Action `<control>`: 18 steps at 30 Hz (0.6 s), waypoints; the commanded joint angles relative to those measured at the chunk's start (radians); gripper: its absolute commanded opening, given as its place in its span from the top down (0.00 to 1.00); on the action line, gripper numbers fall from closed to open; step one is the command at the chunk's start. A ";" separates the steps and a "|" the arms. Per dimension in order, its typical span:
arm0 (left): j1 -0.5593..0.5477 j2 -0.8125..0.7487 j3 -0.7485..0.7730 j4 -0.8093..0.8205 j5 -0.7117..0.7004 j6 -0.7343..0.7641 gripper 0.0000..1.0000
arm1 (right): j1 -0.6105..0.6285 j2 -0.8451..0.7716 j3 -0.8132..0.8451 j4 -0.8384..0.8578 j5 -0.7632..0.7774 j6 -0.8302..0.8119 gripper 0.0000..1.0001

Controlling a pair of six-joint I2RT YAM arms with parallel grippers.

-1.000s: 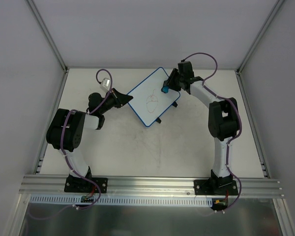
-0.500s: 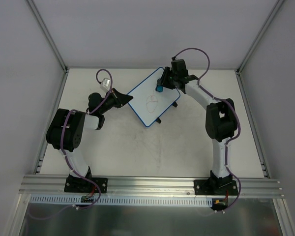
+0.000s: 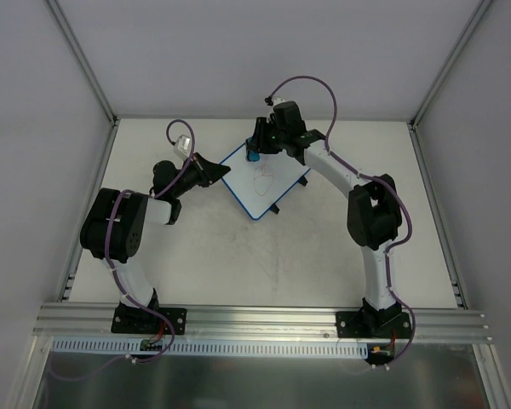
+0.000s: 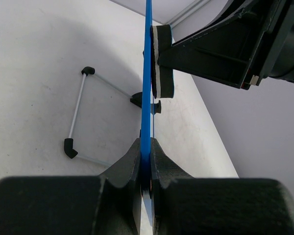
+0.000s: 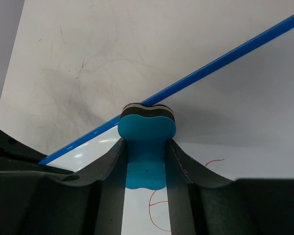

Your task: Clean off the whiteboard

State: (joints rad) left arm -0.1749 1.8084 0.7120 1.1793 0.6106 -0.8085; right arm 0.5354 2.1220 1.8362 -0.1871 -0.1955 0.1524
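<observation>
The whiteboard (image 3: 268,194) is white with a thin blue rim and stands tilted at the back of the table, a red scribble (image 3: 262,177) near its middle. My left gripper (image 3: 223,172) is shut on its left edge. In the left wrist view the board (image 4: 147,73) shows edge-on between my left gripper's (image 4: 146,149) jaws. My right gripper (image 3: 254,150) is shut on a blue eraser (image 3: 253,157), pressed on the board near its far-left rim. In the right wrist view the eraser (image 5: 146,128) sits by the blue rim (image 5: 210,68), with the scribble (image 5: 157,215) just below my right gripper (image 5: 146,147).
A thin wire stand with black feet (image 4: 76,115) rests on the white table (image 3: 204,256) behind the board. Grey walls and metal posts (image 3: 85,68) enclose the table on three sides. An aluminium rail (image 3: 264,319) carries both arm bases at the near edge.
My right gripper has carried the eraser leftwards across the board, from the far-right corner to the far-left rim. The left arm and the board have stayed put.
</observation>
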 commanded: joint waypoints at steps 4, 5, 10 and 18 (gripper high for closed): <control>-0.006 0.011 0.006 0.026 0.029 0.081 1.00 | 0.026 0.027 0.041 0.005 -0.028 -0.036 1.00; -0.006 0.011 0.006 0.026 0.029 0.081 1.00 | 0.026 0.024 0.037 0.005 -0.012 -0.034 1.00; -0.006 0.009 0.006 0.028 0.029 0.081 1.00 | 0.002 0.006 -0.023 0.005 0.045 0.012 1.00; -0.005 0.011 0.001 0.034 0.029 0.078 1.00 | -0.077 -0.023 -0.179 0.011 0.117 0.137 1.00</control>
State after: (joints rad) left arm -0.1749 1.8084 0.7120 1.1732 0.6044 -0.8116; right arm 0.4889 2.0892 1.7187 -0.1329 -0.1631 0.2390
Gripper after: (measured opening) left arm 0.048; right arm 0.359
